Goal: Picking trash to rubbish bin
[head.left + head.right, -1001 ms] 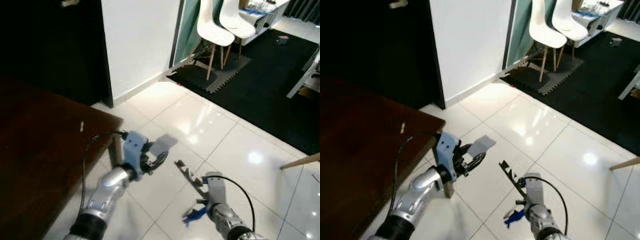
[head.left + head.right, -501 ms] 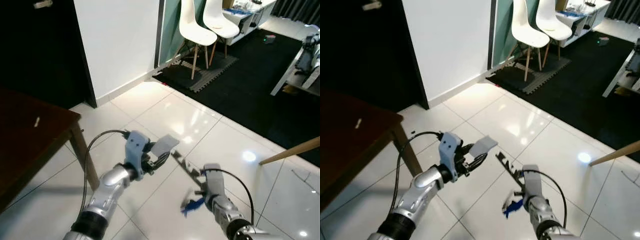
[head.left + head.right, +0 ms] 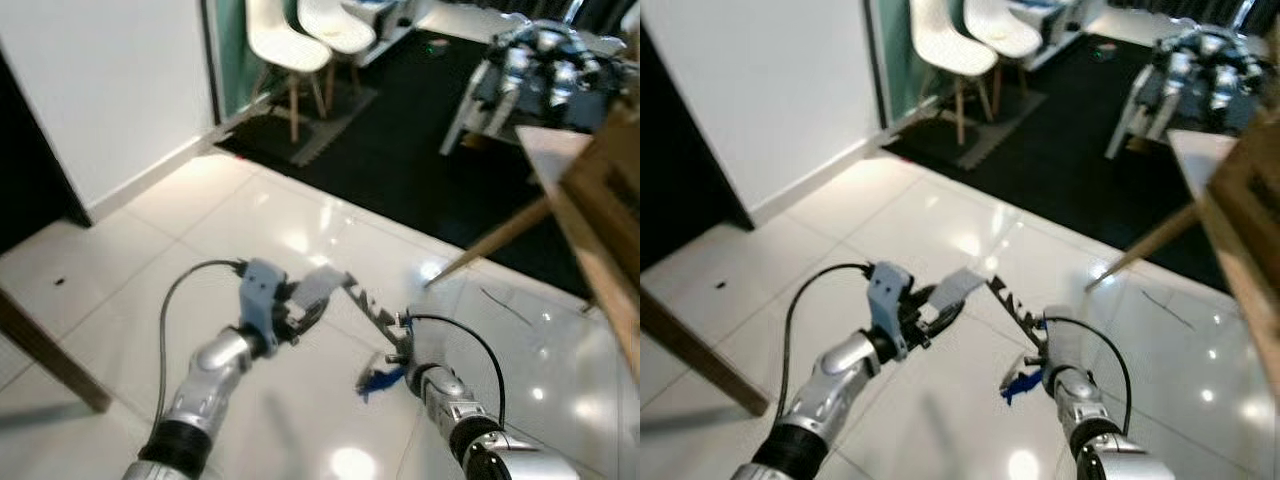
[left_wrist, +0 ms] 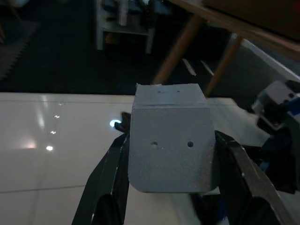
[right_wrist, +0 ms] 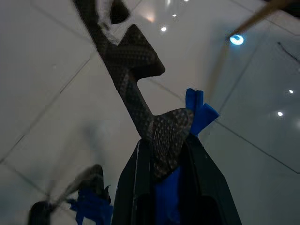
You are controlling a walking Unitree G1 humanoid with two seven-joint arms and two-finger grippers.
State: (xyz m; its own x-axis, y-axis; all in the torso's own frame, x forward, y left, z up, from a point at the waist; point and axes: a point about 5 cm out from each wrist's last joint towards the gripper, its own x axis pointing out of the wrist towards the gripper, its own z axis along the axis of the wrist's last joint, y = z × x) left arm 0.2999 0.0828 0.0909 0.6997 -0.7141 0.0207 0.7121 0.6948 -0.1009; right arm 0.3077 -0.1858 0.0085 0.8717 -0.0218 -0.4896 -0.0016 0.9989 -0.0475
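Since the left gripper (image 4: 169,187) is clenched on a grey card (image 4: 169,140) and the right gripper (image 5: 161,154) on a black strip (image 5: 133,70), pickup looks done, binning left.

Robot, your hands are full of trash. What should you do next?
Probably keep turning to look for the bin. The left gripper holds a grey card, the right gripper a black jagged strip, with white floor tiles and a wooden table nearby.

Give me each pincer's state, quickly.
Left pincer: shut on flat grey perforated plastic piece.
Right pincer: shut on jagged black textured strip.
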